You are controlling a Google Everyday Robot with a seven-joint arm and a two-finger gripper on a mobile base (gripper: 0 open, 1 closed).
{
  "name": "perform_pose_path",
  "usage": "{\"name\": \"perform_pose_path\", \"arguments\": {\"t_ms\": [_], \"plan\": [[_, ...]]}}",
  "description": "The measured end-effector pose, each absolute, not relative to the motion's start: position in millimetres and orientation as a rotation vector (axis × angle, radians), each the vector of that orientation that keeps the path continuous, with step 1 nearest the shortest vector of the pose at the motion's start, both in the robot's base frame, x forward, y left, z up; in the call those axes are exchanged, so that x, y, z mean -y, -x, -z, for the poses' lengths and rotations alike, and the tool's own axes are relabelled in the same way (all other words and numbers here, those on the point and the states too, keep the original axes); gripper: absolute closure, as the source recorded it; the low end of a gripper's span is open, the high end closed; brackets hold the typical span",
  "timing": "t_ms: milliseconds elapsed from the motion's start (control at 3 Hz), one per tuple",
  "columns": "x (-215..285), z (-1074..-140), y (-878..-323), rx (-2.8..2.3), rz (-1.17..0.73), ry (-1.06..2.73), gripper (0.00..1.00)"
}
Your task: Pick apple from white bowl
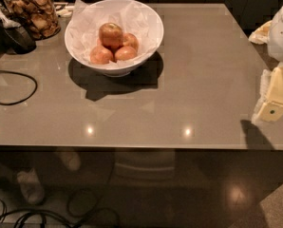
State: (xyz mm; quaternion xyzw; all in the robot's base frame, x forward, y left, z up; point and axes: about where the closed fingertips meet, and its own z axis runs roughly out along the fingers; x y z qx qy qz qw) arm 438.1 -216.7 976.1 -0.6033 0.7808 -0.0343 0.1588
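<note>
Apple (111, 34) tops other apples (114, 54) in white bowl (152, 42), tabletop (193, 80) back edge, left of centre, probably easiest grab. Gripper (273, 99) at right edge, well apart; grip state: open.

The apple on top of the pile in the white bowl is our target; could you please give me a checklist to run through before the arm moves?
1. Apple in view, topmost on the three other apples: ok.
2. White bowl upright on the table: ok.
3. End effector above the apple: not ok; it sits at the view's right edge, far from the bowl.
4. Glass snack jar apart from the bowl, on its left: ok.
5. Black cable off the route, left of the bowl: ok.
6. End effector empty: ok.
</note>
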Motion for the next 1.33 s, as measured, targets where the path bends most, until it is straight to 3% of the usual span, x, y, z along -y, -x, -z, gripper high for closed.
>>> {"name": "perform_pose_path", "arguments": {"t_ms": [667, 1333], "plan": [[202, -982, -452, -2.218, 0.101, 1.763, 0.00], [157, -993, -479, -2.094, 0.129, 1.927, 0.00]]}}
